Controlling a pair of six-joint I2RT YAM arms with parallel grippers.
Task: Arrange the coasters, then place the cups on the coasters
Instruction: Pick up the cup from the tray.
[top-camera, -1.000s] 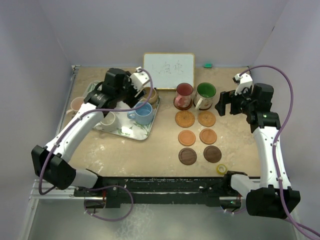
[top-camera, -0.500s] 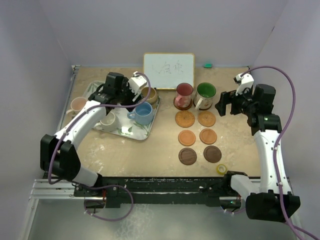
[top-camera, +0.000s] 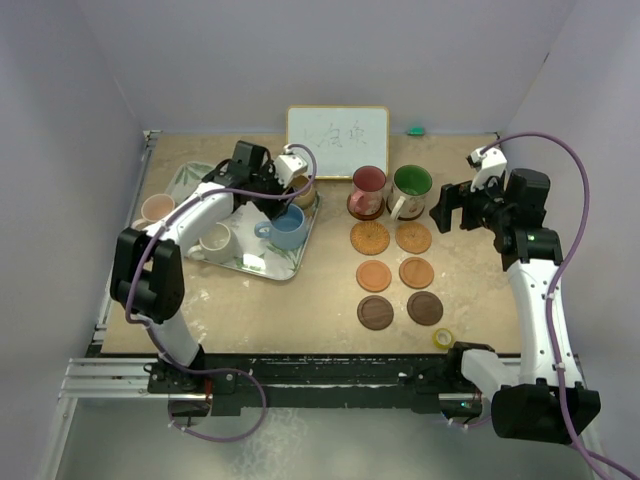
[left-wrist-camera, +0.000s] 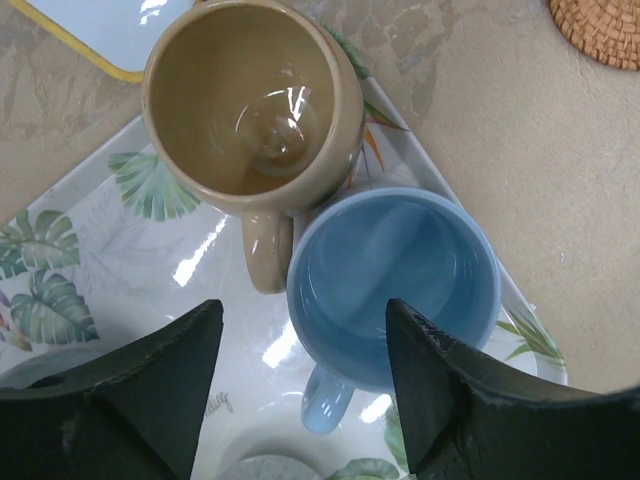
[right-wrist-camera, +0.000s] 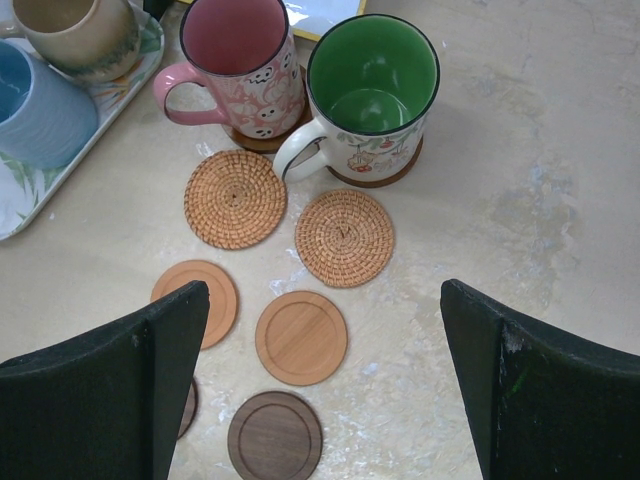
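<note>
Six bare coasters lie in two columns: woven (top-camera: 370, 238), orange (top-camera: 416, 272) and dark brown (top-camera: 377, 312). Behind them a pink cup (right-wrist-camera: 240, 60) and a green cup (right-wrist-camera: 372, 85) each stand on a coaster. A tan cup (left-wrist-camera: 250, 105) and a blue cup (left-wrist-camera: 395, 285) stand on the leaf-patterned tray (top-camera: 255, 262). My left gripper (left-wrist-camera: 300, 312) hovers open above the blue cup's rim and handle, touching nothing. My right gripper (right-wrist-camera: 325, 295) hangs open high over the coasters, right of the green cup, and holds nothing.
A whitish cup (top-camera: 215, 241) stands on the tray's left part, and a pale pink cup (top-camera: 157, 208) stands on the tray at the far left. A whiteboard (top-camera: 337, 128) leans at the back. A yellow tape roll (top-camera: 443, 338) lies near the front edge.
My left arm has folded in toward the tray, and its gripper has shifted right to above the tan and blue cups. The right arm has not moved.
</note>
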